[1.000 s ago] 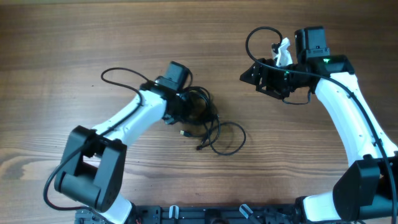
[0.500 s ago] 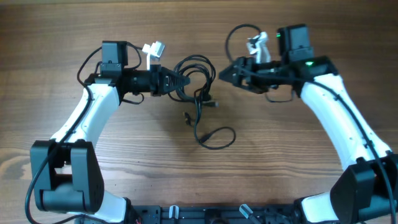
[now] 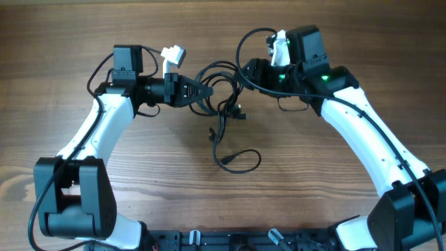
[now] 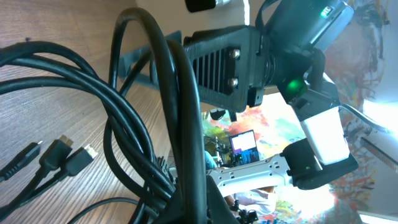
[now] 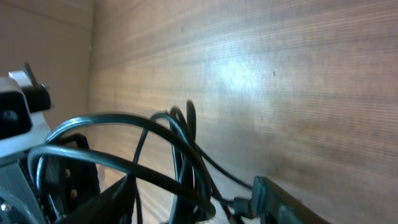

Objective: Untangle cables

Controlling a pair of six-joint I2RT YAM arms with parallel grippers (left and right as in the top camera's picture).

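Brown wood worktop (image 3: pixel 348 42) across the whole overhead view, grain running side to side, swirled at lower left. Along the near edge, a black rail (image 3: pixel 237 240) with clips. Evenly lit, shadows soft. From the right wrist, a pale glare patch (image 5: pixel 249 68) on the wood and a plain brown surface (image 5: pixel 43 37) at upper left. Past the worktop in the left wrist view, a bright, blurred room: colourful wall (image 4: pixel 367 37), small lit screen (image 4: pixel 244 144).

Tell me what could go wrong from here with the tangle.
1. The left gripper holds the cables by one thin strand. If the open right gripper closes on several strands at once, pulling apart may tighten the knot.
2. The plug ends sit close to the loops and could snag.
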